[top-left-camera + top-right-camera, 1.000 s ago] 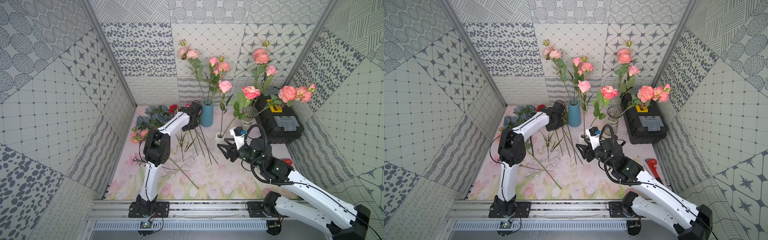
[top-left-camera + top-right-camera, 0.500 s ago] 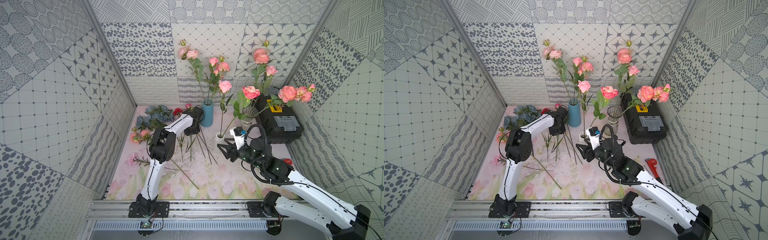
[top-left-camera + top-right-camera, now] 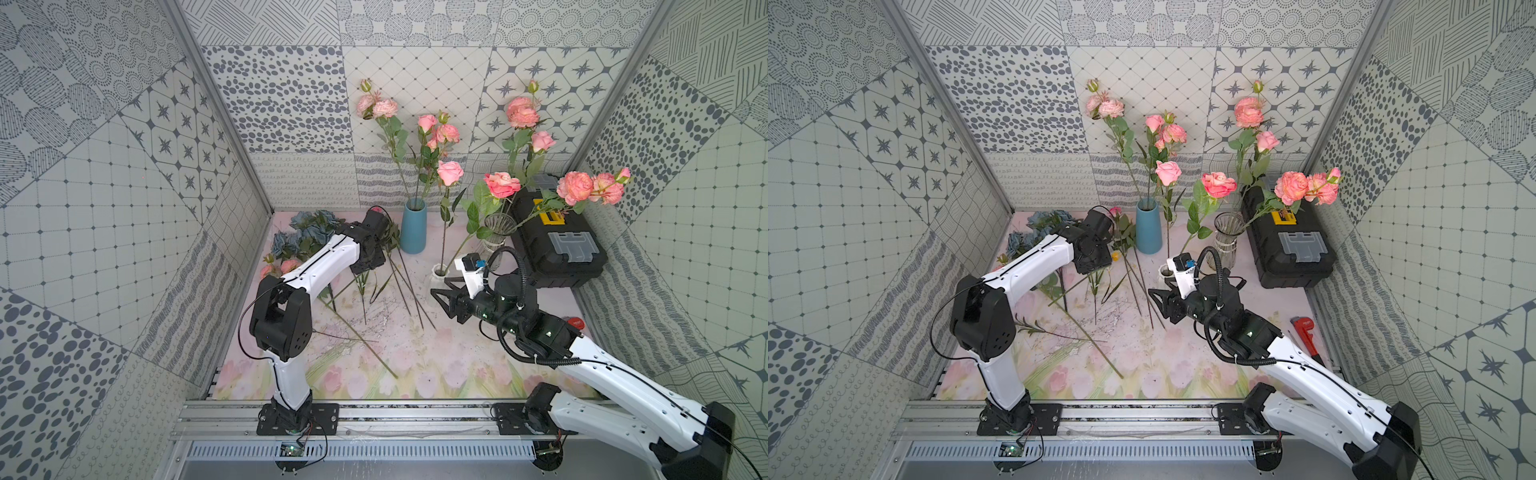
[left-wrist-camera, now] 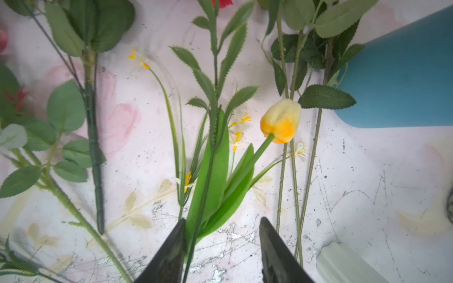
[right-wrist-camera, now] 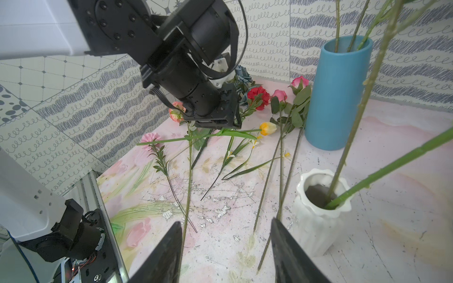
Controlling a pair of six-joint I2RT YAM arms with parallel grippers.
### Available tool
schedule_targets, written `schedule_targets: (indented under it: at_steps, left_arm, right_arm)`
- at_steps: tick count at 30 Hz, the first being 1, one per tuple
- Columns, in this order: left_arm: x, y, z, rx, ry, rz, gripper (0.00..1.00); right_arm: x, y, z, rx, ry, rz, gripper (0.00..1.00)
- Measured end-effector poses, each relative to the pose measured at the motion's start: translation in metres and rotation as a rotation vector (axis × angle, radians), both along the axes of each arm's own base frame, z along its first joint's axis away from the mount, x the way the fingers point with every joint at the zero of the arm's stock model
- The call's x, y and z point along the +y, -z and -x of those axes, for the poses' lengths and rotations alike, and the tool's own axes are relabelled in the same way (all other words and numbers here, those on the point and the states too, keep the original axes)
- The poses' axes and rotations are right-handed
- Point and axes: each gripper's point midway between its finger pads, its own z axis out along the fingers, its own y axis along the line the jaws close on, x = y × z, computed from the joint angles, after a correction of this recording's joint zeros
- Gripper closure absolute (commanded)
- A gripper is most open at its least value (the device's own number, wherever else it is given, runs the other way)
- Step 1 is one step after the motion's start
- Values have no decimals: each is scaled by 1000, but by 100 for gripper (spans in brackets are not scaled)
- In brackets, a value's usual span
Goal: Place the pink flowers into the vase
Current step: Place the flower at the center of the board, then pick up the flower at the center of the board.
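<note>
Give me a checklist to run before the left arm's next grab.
1. Left gripper open: ok, jaws apart.
2. Left gripper on the right target: ok; the yellow tulip's leaves show between its jaws.
3. Right gripper open and empty: ok.
4. Pink flowers all in vases: not ok; some lie on the mat beside the blue vase.
5. Blue vase upright: ok.
</note>
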Motion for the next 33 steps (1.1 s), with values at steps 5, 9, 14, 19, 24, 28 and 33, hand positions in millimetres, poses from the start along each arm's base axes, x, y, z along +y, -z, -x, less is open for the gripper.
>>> schedule_targets:
  at_steps: [5,9,14,19,24,28,33]
  left_arm:
    - [16,5,5,9,-55,30,53]
    - [10,16,4,22,-59,79,54]
    - [-8,27,-3,27,-45,183,54]
    - [-16,15,-9,1,-35,226,54]
    - [1,-14,-11,-43,-65,186,55]
    - [33,-11,5,-20,-119,124,58]
    - [76,18,39,62,-205,77,60]
  right_arm:
    - [2,-2,0,0,-9,-5,42]
    - [4,-5,0,0,-18,-8,42]
    - [7,-3,-1,7,-24,-4,42]
    - [8,-3,-1,10,-28,-3,42]
    - [11,3,-2,23,-35,7,42]
    - [13,7,-4,33,-36,16,42]
    - [16,7,-6,39,-43,18,42]
